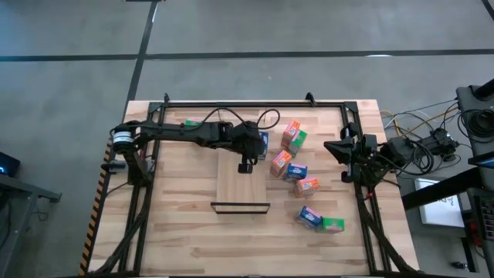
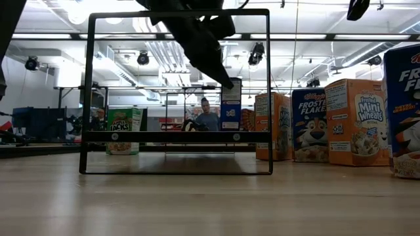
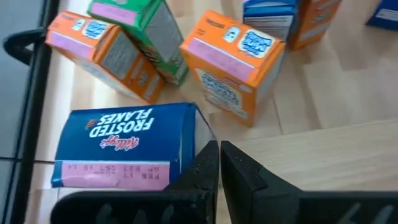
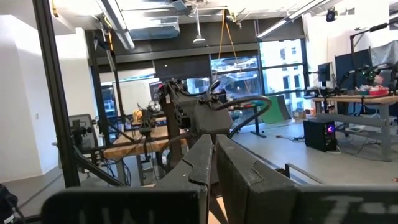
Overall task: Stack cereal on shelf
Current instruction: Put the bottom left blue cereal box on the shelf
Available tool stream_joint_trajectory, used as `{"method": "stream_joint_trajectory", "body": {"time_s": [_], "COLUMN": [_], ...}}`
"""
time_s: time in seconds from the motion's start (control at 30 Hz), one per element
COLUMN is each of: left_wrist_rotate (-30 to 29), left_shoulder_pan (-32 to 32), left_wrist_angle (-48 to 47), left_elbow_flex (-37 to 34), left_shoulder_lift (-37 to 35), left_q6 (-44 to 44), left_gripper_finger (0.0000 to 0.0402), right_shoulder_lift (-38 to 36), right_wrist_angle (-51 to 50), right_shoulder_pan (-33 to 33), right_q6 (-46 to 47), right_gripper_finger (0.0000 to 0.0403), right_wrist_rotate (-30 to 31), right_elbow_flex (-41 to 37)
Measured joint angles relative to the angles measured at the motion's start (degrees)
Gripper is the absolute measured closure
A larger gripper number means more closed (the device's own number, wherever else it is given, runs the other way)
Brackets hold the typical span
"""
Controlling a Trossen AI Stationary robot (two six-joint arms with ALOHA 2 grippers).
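Observation:
The shelf (image 1: 241, 181) is a light wood panel lying mid-table, with a dark metal frame (image 2: 176, 92) standing at its near end. A blue Frosted Flakes box (image 3: 124, 146) stands by its far right corner (image 1: 263, 141). My left gripper (image 3: 219, 163) is shut, slanting down toward the table's right, with its tip (image 2: 230, 84) at that box's upper near corner. Orange (image 1: 280, 162), blue (image 1: 297, 171) and green (image 1: 333, 225) boxes stand to the right of the shelf. My right gripper (image 4: 213, 155) is shut and empty at the table's right edge (image 1: 335, 147). My left gripper's shut fingertips (image 3: 211, 152) stand right beside the blue box's upper corner (image 3: 194, 118), coming slanting from above and from the table's left. I cannot tell whether they touch it. The box stands upright on its base.
An orange and a green box (image 1: 293, 135) lean together at the far right of the blue one. Another green box (image 1: 191, 123) stands at the far edge, under my left arm. A black rail (image 1: 255, 103) runs along the table's far edge. People show in the room beyond (image 2: 209, 115).

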Motion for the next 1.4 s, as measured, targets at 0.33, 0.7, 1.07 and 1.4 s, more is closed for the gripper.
{"method": "stream_joint_trajectory", "body": {"time_s": [0.33,0.7,1.07,1.4], "left_wrist_rotate": [-4.4,-2.0,-1.9,-2.1], "left_shoulder_pan": [0.1,-0.6,-2.4,-3.0], "left_wrist_angle": [0.8,-3.8,-4.2,10.4], "left_elbow_flex": [0.0,0.0,-2.6,-19.6], "left_shoulder_lift": [0.0,-3.9,-12.8,-27.6], "left_q6": [-0.6,-0.9,-0.7,-2.1], "left_gripper_finger": [0.0401,0.0401,0.0401,0.0401], "right_shoulder_lift": [0.0,0.0,2.0,9.0], "right_wrist_angle": [0.0,-0.5,-4.3,-6.8], "right_shoulder_pan": [0.0,0.0,-3.2,-12.4], "right_q6": [0.0,3.1,11.5,21.2], "right_gripper_finger": [0.0390,0.0390,0.0390,0.0390], "right_wrist_rotate": [0.0,2.1,7.5,1.4], "right_elbow_flex": [0.0,0.0,0.0,0.0]}}
